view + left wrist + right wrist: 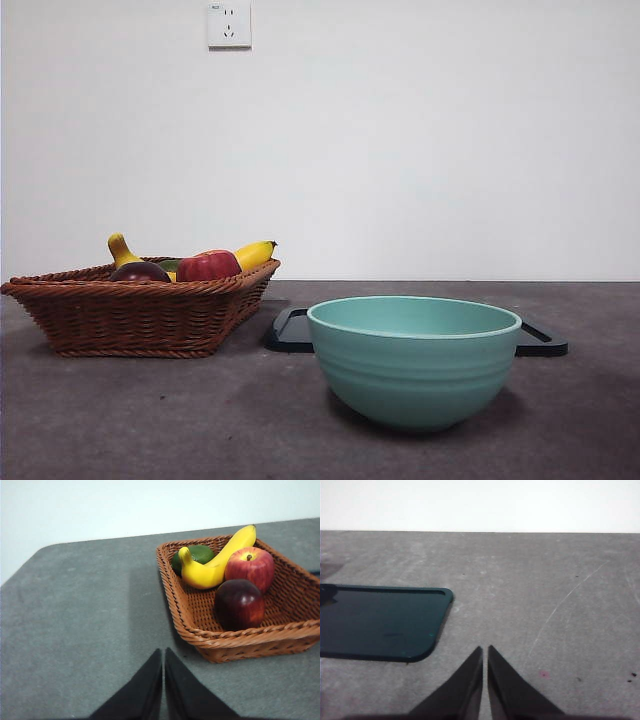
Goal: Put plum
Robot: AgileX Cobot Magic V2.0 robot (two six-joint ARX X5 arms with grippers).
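The plum (pixel 239 604) is dark maroon and glossy, lying in the wicker basket (pixel 235 637) near its front rim; in the front view the plum (pixel 139 271) peeks over the basket (pixel 140 312) at the left. My left gripper (pixel 163 652) is shut and empty, hovering over bare table short of the basket. Off to the other side, my right gripper (pixel 485 650) is shut too, over grey table beside the black tray (pixel 380 622). Neither arm shows in the front view.
A red apple (pixel 250 566), a yellow banana (pixel 215 562) and a green fruit (pixel 196 554) share the basket. A teal bowl (pixel 414 360) stands at centre front, with the black tray (pixel 288 330) behind it. A wall closes off the table's far edge.
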